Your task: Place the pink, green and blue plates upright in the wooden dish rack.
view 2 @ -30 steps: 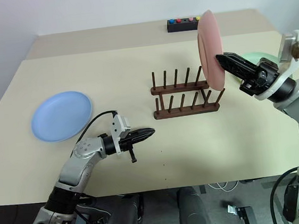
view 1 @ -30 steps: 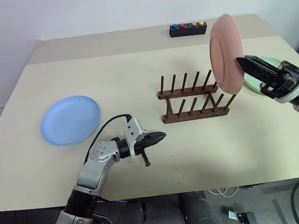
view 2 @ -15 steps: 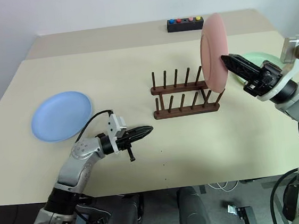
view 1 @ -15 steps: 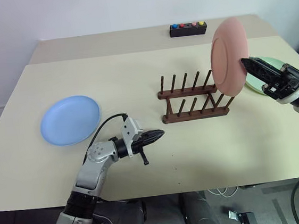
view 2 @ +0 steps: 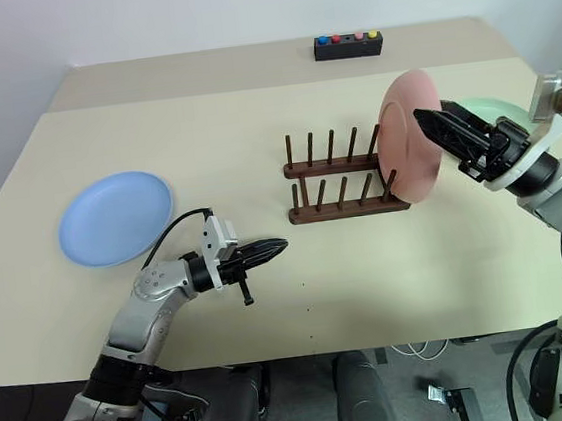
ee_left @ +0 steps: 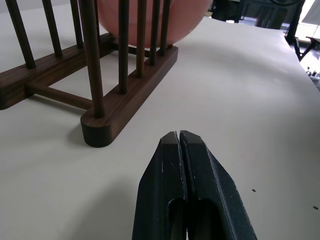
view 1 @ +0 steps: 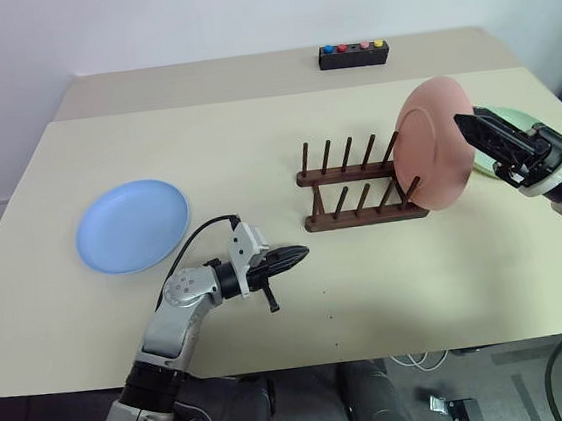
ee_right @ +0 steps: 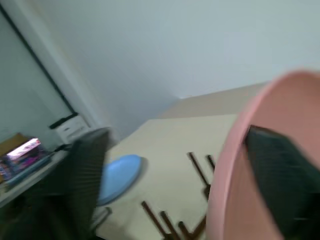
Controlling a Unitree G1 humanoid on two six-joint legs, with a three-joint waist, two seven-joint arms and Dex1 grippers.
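item: pink plate (view 1: 435, 144), salmon, standing on edge at the right end of the wooden dish rack (view 1: 362, 184), right of centre in the head views; tilted, its lower rim down among the end pegs. whether it rests fully in a slot cannot be told.

item: wooden dish rack, dark brown, two rails with rows of upright pegs, centre right of the table (view 1: 253, 133). no other plate stands in it.

item: right gripper (view 2: 444, 133), at the right edge of the frame, its fingers spread wide apart; one finger lies in front of the pink plate's face, the other behind it. whether either finger touches the plate cannot be told.

item: left gripper (view 1: 301, 255), lower centre-left, pointing level toward the rack, fingers pressed together, nothing between them. in the left wrist view the closed fingertips (ee_left: 178, 150) face the near end of the rack, apart from it.

item: blue plate (view 1: 132, 224), lying flat at the left of the table, well apart from the rack.

item: green plate (view 2: 487, 113), pale mint, lying flat at the far right, partly hidden behind the right gripper.

item: black box with coloured buttons (view 1: 353, 54), at the upper centre, on the far table edge.
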